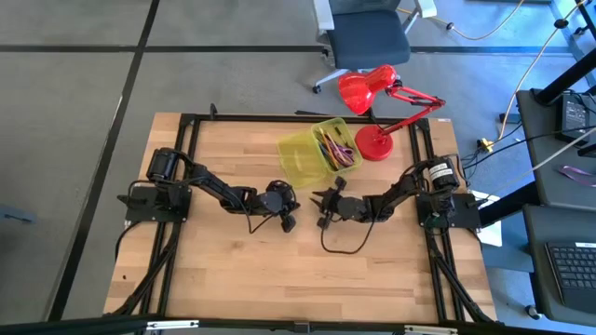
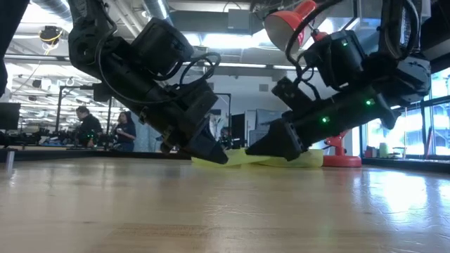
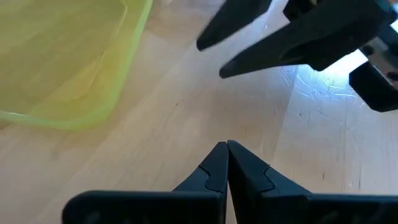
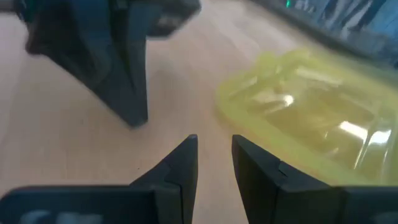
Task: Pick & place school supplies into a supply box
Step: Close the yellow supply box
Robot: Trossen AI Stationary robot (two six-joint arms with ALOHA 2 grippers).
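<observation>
The supply box (image 1: pixel 315 154) lies open on the table's far middle, a translucent yellow-green case of two halves. Its right half holds the school supplies (image 1: pixel 337 146): pens, pencils and purple-handled scissors. Its left half (image 1: pixel 300 163) looks empty; it also shows in the left wrist view (image 3: pixel 68 62) and the right wrist view (image 4: pixel 311 118). My left gripper (image 1: pixel 288 222) is shut and empty, low over the bare wood just near of the box; its fingers meet in its wrist view (image 3: pixel 227 148). My right gripper (image 1: pixel 321 208) faces it, open a little and empty (image 4: pixel 214 149).
A red desk lamp (image 1: pixel 377 102) stands on the table right of the box, its base (image 1: pixel 375 142) close to the box's right half. The two grippers are close together at the table's middle (image 2: pixel 235 149). Bare wood (image 1: pixel 279 279) lies toward the near edge.
</observation>
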